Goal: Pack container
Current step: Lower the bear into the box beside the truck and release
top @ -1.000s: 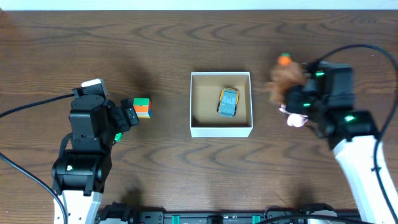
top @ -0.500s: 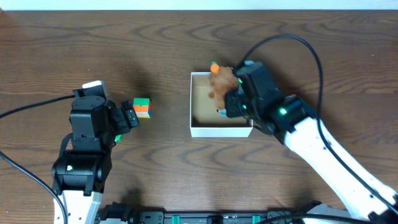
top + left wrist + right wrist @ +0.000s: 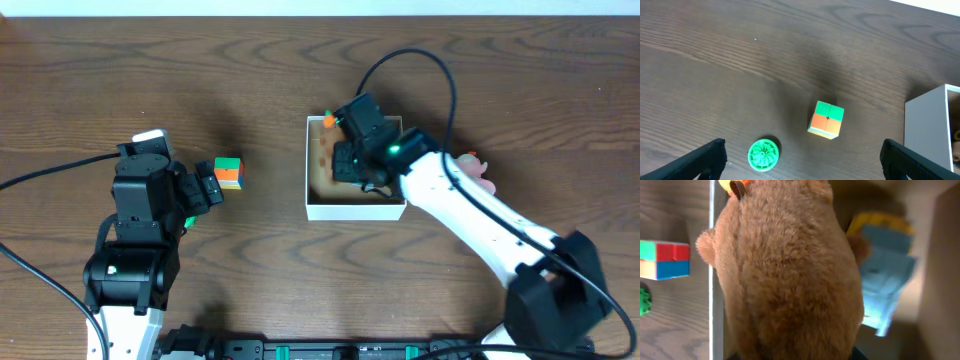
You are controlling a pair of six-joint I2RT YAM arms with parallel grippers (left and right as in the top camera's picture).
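The container [image 3: 355, 211] is a square white box with a tan inside, at the table's middle. My right gripper [image 3: 350, 152] is over its left half, shut on a brown plush toy [image 3: 325, 162]. The plush fills the right wrist view [image 3: 790, 280] and hangs inside the container's left wall [image 3: 716, 295]. A blue and yellow toy car [image 3: 885, 255] lies in the container beside the plush. My left gripper [image 3: 205, 185] is open and empty, left of the container.
A multicoloured cube [image 3: 229, 172] lies left of the container, just ahead of my left gripper [image 3: 802, 162]. A green ridged disc [image 3: 763, 154] lies on the table below its fingers. A pink toy [image 3: 478, 172] lies right of the container, partly behind my right arm.
My right gripper carried the brown plush from right of the container to over its left half and lowered it. The toy car is now hidden overhead. The left arm has not moved.
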